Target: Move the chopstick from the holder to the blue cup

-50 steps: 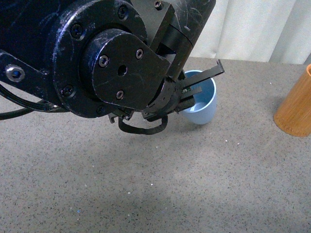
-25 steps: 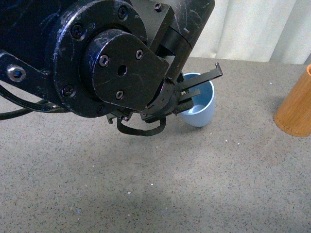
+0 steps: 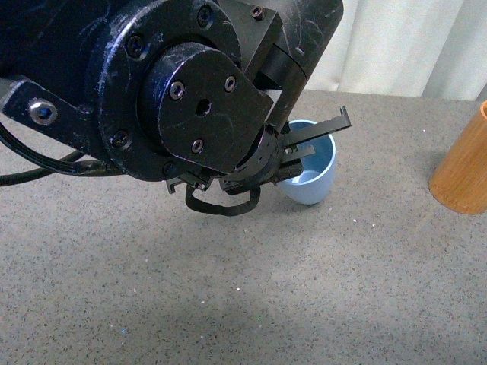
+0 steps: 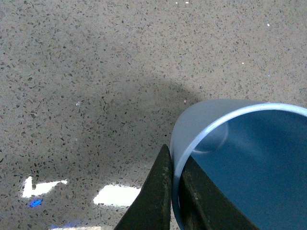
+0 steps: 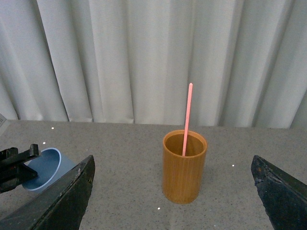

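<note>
from the right wrist view alone, chopstick upright inside holder

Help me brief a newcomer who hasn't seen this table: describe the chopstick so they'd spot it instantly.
On the grey speckled table, before the white curtain, stands an orange-brown cylindrical holder. The chopstick stands inside it, poking well above its rim. It is the only thin, salmon-pink stick there; the blue cup nearby is squat and wide.
</note>
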`<state>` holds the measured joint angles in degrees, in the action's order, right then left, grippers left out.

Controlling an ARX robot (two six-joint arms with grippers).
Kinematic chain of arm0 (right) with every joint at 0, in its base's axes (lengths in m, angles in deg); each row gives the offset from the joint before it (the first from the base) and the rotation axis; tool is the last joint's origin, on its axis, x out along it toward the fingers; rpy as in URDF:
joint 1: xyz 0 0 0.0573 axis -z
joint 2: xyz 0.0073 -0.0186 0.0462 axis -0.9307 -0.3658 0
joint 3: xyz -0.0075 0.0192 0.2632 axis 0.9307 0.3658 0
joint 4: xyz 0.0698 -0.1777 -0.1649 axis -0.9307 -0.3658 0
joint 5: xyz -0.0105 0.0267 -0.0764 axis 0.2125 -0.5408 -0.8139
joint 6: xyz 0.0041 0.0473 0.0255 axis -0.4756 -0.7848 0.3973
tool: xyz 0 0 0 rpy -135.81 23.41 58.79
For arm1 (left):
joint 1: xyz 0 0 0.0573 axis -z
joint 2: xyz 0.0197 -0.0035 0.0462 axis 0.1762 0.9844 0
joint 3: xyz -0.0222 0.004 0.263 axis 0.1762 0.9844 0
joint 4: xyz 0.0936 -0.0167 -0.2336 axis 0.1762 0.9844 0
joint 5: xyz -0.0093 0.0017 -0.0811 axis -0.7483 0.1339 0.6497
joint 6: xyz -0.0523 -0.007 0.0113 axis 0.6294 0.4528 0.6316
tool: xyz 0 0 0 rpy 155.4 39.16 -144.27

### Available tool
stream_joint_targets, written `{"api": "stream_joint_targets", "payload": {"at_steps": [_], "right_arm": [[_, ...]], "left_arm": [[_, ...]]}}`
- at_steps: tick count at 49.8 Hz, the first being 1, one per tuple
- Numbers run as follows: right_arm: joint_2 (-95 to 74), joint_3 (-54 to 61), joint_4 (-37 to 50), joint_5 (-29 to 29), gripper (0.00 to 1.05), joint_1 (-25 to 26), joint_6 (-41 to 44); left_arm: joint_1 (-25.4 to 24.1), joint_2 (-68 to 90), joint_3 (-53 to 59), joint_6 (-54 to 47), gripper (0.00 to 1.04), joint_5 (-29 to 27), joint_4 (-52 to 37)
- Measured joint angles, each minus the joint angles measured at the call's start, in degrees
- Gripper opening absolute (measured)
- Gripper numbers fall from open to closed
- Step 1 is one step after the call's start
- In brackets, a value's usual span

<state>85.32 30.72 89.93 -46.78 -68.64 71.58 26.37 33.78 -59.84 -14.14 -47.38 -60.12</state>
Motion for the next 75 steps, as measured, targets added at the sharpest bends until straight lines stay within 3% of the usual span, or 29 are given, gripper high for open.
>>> {"api": "stream_joint_targets", "payload": {"at_steps": [23, 48, 75], "right_arm": [[0.0, 0.0, 0.0, 0.0, 0.95, 0.0, -0.02], [0.0, 0.0, 0.0, 0.0, 0.95, 0.0, -0.02], [0.0, 0.0, 0.02, 0.0, 0.95, 0.0, -0.02]], "left_arm": [[0.15, 0.48, -0.7, -1.27, 0.05, -0.39, 0.98], [1.07, 0.48, -3.96, -1.75, 1.0, -0.17, 1.97], [0.59, 0.48, -5.22, -1.95, 0.98, -0.15, 2.91]]}}
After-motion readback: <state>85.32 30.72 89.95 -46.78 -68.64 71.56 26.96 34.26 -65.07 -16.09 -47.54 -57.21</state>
